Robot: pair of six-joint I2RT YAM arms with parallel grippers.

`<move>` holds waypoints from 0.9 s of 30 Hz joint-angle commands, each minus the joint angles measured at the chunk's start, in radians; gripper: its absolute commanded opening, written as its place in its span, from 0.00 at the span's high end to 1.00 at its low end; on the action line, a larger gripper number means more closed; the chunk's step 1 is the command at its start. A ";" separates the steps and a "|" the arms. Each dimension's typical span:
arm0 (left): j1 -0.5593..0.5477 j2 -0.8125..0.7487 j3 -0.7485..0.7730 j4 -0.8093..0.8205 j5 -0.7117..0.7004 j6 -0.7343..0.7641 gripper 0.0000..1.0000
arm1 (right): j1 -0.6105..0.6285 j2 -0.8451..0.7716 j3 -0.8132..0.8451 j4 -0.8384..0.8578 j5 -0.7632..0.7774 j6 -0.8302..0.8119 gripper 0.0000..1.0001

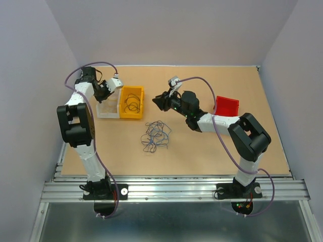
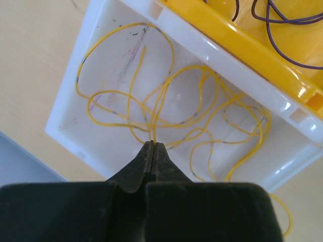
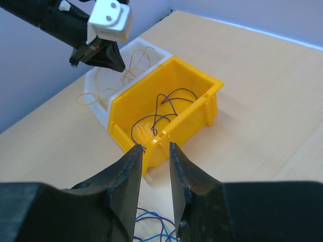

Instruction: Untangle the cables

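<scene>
Two robot arms work over a tan bench [image 1: 252,151].

The left claw [image 2: 153,146] is closed, its two black fingertips pressed flat together. A thin yellow cable [image 2: 152,128] runs straight into the seam between the tips and looks pinched there. The rest of that cable spreads in loose loops directly beneath the claw, on the floor of a white bin [image 2: 65,126]. One loop spills over the bin's near wall onto the bench. Just past the white bin, touching its far wall, is a yellow bin [image 2: 237,38].

The right claw [image 3: 154,148] hangs above the bench with its fingers parted and nothing between them. The tangle of cables [image 1: 156,135], hair-thin loops that are mostly dark blue with a few light blue strands, lies on the bench below this claw and a little back toward the arm bases. The claw does not touch it. In the right wrist view only a few blue strands show, under the fingers at the bottom edge. Straight ahead of the parted fingers stands the yellow bin, and a dark purple cable [image 3: 166,101] is coiled loosely inside it. Beyond that are the white bin and the left claw, which hovers over it. Behind the right claw, beside its forearm, sits a red bin [image 1: 226,106].
</scene>
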 commanded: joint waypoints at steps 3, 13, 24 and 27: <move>-0.046 0.015 -0.015 0.096 -0.061 -0.077 1.00 | -0.010 -0.038 -0.017 0.057 0.003 0.000 0.66; -0.052 -0.111 -0.084 0.184 -0.072 -0.129 0.63 | -0.019 -0.068 -0.049 0.056 0.012 -0.006 0.65; -0.049 -0.295 -0.153 0.147 -0.074 -0.174 0.35 | -0.027 -0.198 -0.107 -0.080 0.017 -0.023 0.56; -0.051 -0.401 -0.206 0.216 -0.031 -0.271 0.16 | -0.026 -0.195 -0.051 -0.320 0.010 -0.029 0.48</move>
